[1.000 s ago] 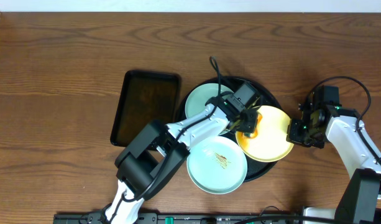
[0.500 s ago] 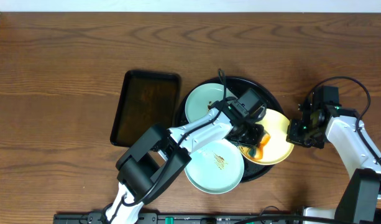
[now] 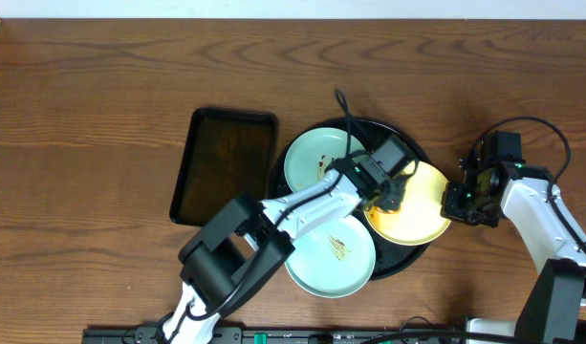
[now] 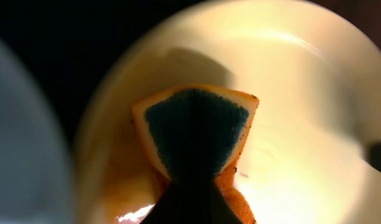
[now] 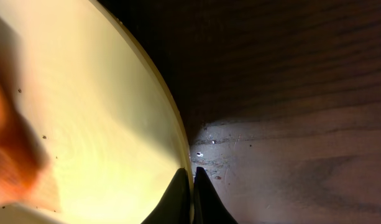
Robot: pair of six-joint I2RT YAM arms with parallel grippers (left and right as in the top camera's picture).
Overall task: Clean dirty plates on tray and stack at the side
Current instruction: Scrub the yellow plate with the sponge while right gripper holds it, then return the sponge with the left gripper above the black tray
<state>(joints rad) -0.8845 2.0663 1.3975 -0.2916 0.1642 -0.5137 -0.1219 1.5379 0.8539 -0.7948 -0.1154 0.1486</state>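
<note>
Back across the yellow plate sweeps your left gripper, clamped on the scrub sponge, while your right gripper pinches the rim at its tips, steadying it.

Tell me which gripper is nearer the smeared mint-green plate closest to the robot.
Left. The left gripper, shut on the sponge, sits on the yellow plate right beside the smeared mint-green plate; the right gripper pinches the yellow plate's opposite rim, farther away.

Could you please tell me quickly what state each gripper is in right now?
Left gripper: closed on the sponge, which is on the yellow plate.
Right gripper: closed on the yellow plate's rim.
</note>
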